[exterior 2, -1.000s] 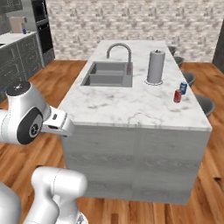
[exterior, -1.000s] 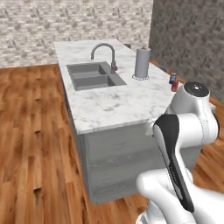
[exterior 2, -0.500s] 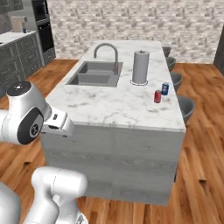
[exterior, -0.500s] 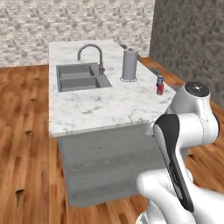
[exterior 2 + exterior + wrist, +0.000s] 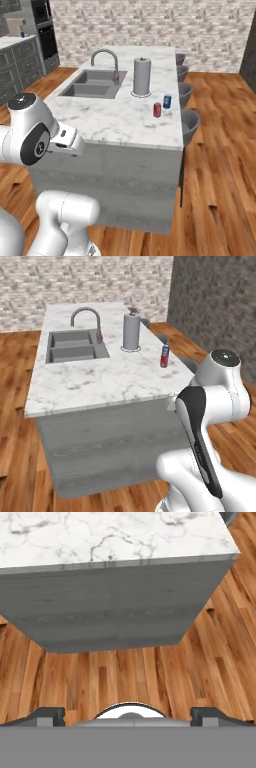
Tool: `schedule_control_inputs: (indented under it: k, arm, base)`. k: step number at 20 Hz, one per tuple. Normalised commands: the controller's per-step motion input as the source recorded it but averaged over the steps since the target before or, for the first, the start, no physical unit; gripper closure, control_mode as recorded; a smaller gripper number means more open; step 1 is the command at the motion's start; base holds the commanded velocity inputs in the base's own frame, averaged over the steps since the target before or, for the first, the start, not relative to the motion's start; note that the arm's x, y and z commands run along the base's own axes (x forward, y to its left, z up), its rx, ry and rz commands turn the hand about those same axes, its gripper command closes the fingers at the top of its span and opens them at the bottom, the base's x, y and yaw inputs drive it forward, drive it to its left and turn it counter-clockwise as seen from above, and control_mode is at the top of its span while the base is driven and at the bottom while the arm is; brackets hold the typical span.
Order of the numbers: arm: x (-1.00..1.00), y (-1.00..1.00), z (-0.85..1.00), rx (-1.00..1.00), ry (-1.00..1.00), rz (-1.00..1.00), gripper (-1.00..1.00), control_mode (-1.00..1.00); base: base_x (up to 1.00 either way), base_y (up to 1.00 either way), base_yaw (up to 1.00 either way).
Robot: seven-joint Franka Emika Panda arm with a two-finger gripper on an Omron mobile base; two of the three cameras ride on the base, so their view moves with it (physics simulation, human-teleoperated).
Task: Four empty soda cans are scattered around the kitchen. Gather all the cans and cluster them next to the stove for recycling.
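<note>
Standing upright near the right edge of the white marble table (image 5: 120,125) are two soda cans: a red can (image 5: 157,110) and a blue can (image 5: 167,101) just beside it, both small cylinders with silvery tops. From the left base camera the pair (image 5: 164,356) overlap and read as one red-and-blue shape. Any print on the cans is too small to read; no brand legible.

Table top is grey-veined marble with a squared edge, over flat grey wood-grain panels (image 5: 115,602). A double-basin grey sink (image 5: 75,347) is set toward the left edge, with a curved metal faucet (image 5: 86,317) at its rim. A tall grey paper towel roll (image 5: 141,76) stands on a round base between sink and cans, closer to the far edge.

Floor is warm orange-brown wood plank (image 5: 150,677). Back wall is pale mottled brick (image 5: 160,25); a dark grey wall (image 5: 220,301) runs on the right. Grey round stools (image 5: 190,125) line the table's right side.

Claw (image 5: 127,714) is spread wide, empty, above table-top height, short of the table's near edge, well apart from the cans.
</note>
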Motion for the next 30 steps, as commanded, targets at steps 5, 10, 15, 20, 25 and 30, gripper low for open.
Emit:
schedule_control_inputs:
  k: [5, 10, 15, 20, 25, 30]
  arm:
    - [0.0, 0.0, 0.0, 0.0, 0.0, 0.0, -1.0, 1.0]
    - [0.0, 0.0, 0.0, 0.0, 0.0, 0.0, -1.0, 1.0]
    - [0.0, 0.0, 0.0, 0.0, 0.0, 0.0, -1.0, 1.0]
    - [0.0, 0.0, 0.0, 0.0, 0.0, 0.0, -1.0, 1.0]
    - [0.0, 0.0, 0.0, 0.0, 0.0, 0.0, -1.0, 1.0]
    - [0.0, 0.0, 0.0, 0.0, 0.0, 0.0, -1.0, 1.0]
  base:
    - [0.59, -0.38, -0.01]
    - [0.64, -0.36, -0.05]
    - [0.32, -0.37, -0.01]
    - [0.08, -0.35, 0.0]
    - [0.16, -0.41, 0.0]
    - [0.27, -0.44, 0.01]
